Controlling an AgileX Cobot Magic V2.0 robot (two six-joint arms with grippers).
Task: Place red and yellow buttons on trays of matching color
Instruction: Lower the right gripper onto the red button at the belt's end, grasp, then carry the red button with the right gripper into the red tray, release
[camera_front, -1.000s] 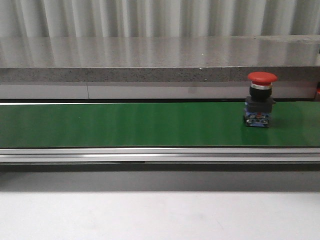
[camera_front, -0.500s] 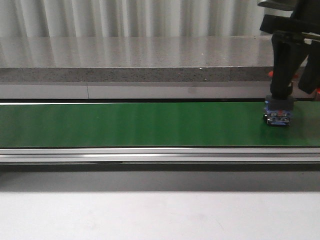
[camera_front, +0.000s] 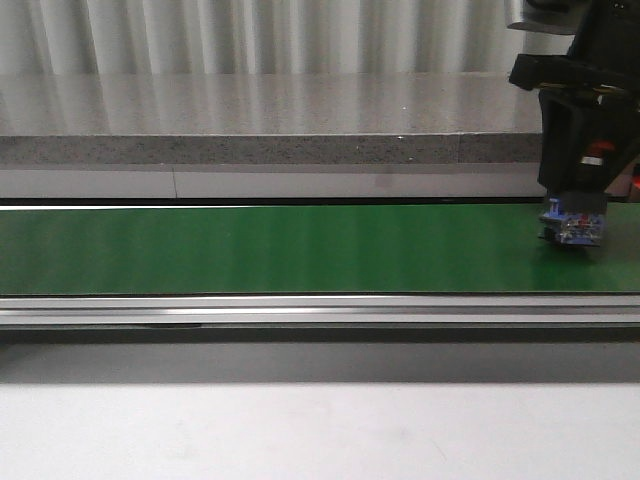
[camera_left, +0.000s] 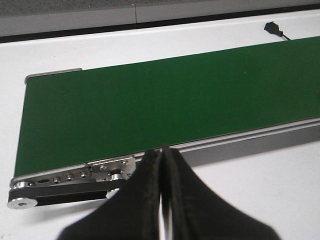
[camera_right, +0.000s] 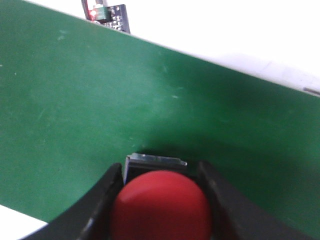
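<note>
The left end effector (camera_left: 162, 200) shows only in its own wrist view: its two dark fingers (camera_left: 145, 195) are pressed together with nothing between them. It hangs over the white desk (camera_left: 260, 190), just off the near rail of the green conveyor belt (camera_left: 150, 105), beside the belt's roller end (camera_left: 65, 182). Beyond the belt, on the far strip of desk, lies a small black plug with its cable (camera_left: 272, 28).

In the front view the belt (camera_front: 270, 248) runs across the whole picture, with a grey stone ledge (camera_front: 250, 125) behind it and the white desk (camera_front: 300, 430) in front.

At the far right of the front view, the right end effector (camera_front: 578, 205) reaches straight down onto the belt. Its black fingers (camera_front: 558, 150) are closed around the red button (camera_right: 160, 206), one on each side of the cap. In the right wrist view the round red cap fills the gap between the two pads (camera_right: 102, 200), facing up toward the camera, so the button's long axis stands upright, cap above and body below. In the front view only the button's blue base (camera_front: 574, 228) shows beneath the fingertips, sitting slightly tilted at the belt surface; whether it touches the belt I cannot tell. A small dark circuit part with a red light (camera_right: 105, 14) sits past the belt's far edge.

No trays appear in any view.
</note>
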